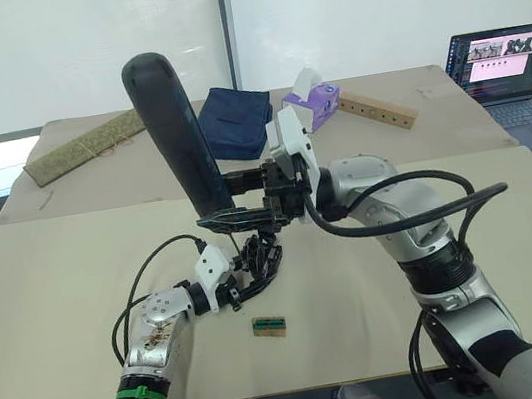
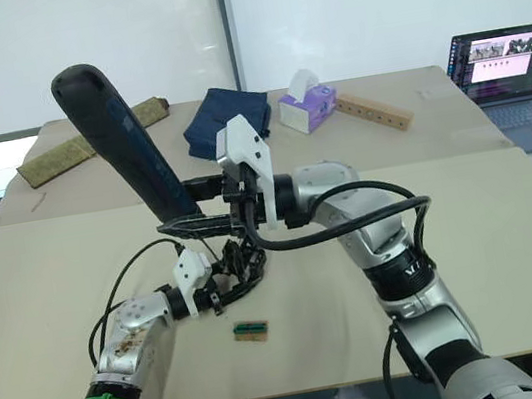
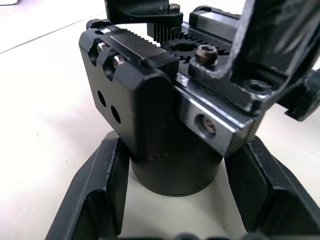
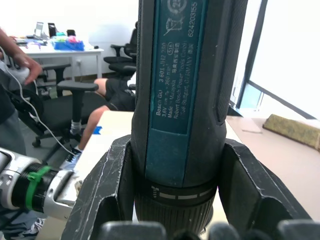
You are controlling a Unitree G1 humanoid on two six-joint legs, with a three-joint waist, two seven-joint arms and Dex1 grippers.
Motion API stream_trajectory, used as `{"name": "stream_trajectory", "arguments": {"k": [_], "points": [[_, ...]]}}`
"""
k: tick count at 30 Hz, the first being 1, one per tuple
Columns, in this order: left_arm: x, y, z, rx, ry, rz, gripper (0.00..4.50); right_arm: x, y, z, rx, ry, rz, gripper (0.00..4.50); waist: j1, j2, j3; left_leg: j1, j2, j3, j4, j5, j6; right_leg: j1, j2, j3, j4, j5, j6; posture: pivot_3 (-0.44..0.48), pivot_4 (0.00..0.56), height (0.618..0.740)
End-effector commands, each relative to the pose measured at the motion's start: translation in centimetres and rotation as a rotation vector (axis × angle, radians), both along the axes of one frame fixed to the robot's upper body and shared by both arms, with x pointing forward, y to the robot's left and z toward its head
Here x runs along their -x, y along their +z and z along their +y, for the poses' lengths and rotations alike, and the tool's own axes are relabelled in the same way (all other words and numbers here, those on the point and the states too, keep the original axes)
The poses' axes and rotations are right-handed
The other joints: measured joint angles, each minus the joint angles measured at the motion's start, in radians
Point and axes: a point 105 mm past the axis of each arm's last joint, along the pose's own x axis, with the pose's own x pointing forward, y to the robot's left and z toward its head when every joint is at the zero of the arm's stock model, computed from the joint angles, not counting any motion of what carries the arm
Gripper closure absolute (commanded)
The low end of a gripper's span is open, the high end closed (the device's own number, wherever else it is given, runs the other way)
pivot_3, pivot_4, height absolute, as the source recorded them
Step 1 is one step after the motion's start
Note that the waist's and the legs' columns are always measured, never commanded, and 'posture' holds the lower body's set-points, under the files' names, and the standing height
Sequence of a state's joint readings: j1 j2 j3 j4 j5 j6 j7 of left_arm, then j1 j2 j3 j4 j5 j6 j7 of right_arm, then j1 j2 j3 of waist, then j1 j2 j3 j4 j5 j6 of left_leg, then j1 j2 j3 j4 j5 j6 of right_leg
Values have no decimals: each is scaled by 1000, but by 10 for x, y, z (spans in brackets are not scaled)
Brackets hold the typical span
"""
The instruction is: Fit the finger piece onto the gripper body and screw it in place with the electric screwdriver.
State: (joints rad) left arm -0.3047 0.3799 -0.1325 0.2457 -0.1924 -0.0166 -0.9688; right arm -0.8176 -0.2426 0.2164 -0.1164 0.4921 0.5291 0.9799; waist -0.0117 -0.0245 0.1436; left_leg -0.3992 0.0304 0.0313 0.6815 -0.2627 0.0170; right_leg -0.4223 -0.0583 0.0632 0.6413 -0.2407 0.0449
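Observation:
My left gripper is shut on the round motor end of the gripper body, a black block with gear teeth on top, held just above the table. Its fingers flank that round end. A black finger piece stands on the body's top rail beside a screw head. My right gripper is shut on the lower end of the electric screwdriver. The long black cylinder tilts up and to the left, directly over the gripper body. Its thin bit shows below the gripper's fingers.
A small green-and-tan block lies on the table in front of the grippers. At the back are a folded blue cloth, a tissue box, a wooden strip with holes, a green mat and a laptop.

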Motion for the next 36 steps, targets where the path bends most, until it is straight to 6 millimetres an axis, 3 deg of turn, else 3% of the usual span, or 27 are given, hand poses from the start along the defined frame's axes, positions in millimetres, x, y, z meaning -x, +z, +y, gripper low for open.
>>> {"name": "stream_trajectory", "arguments": {"k": [1,36], "points": [[10,-22,-5,-33,-30,91,2238,6,18,-1,-62,18,-68,2568,0,0,0,0,0,0,0,0,0,0,0,0,0,0,0,0,150,740],[10,-21,-6,-32,-34,89,2238,1,8,-3,-63,-4,-55,2568,0,0,0,0,0,0,0,0,0,0,0,0,0,0,0,0,150,740]]}}
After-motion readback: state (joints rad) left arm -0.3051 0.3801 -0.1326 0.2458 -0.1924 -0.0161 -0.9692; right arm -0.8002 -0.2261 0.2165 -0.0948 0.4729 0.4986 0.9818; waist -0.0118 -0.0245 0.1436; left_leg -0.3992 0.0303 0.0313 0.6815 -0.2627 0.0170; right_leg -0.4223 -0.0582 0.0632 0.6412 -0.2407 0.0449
